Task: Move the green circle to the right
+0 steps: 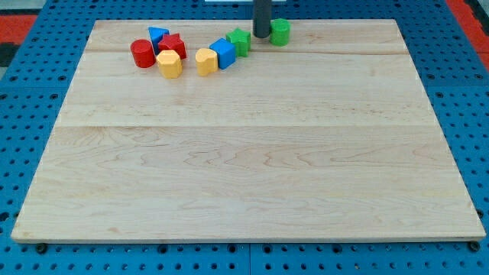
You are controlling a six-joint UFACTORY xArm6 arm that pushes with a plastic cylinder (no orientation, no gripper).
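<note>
The green circle (280, 31) stands near the view's top edge of the wooden board (244, 153), a little right of centre. My tip (261, 35) is the lower end of a dark rod coming down from the view's top. It sits just left of the green circle, touching or almost touching it. A green star-like block (239, 40) lies just left of my tip.
A cluster lies at the view's top left: a blue cube (223, 53), a yellow block (205, 61), a second yellow block (169, 64), a red star-like block (173, 46), a blue block (157, 36) and a red cylinder (142, 53). Blue pegboard (30, 92) surrounds the board.
</note>
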